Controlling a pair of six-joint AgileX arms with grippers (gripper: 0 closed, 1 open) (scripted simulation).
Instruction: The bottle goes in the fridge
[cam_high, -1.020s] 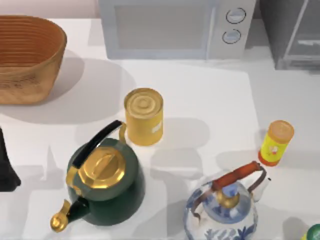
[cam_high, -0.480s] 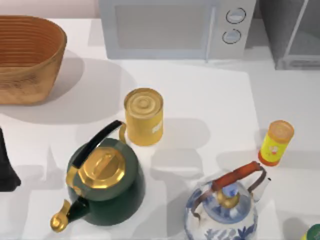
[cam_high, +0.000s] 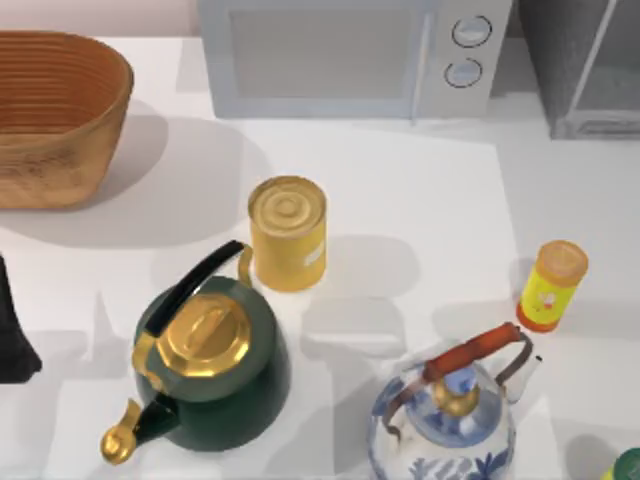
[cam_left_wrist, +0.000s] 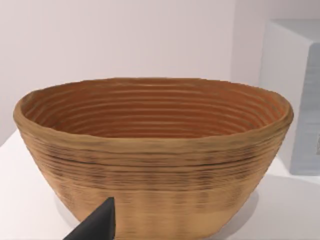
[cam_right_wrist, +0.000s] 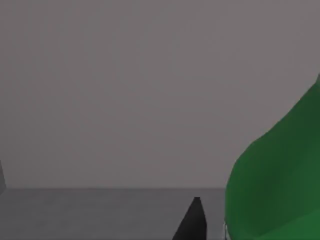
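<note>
Top view puts the fridge (cam_high: 590, 70) far from our green bottle (cam_high: 628, 466), nothing stowed yet; we cannot tell either gripper's state, left arm parked.

Matte black left arm (cam_high: 12, 335) — its fingertip (cam_left_wrist: 97, 222) a dark pointed wedge.

Bright, even light falls on the white table (cam_high: 420, 190) from above. Soft grey shadows spread beside the basket (cam_high: 55, 115), can (cam_high: 288, 232) and kettles. No glare; edges look slightly soft.
</note>
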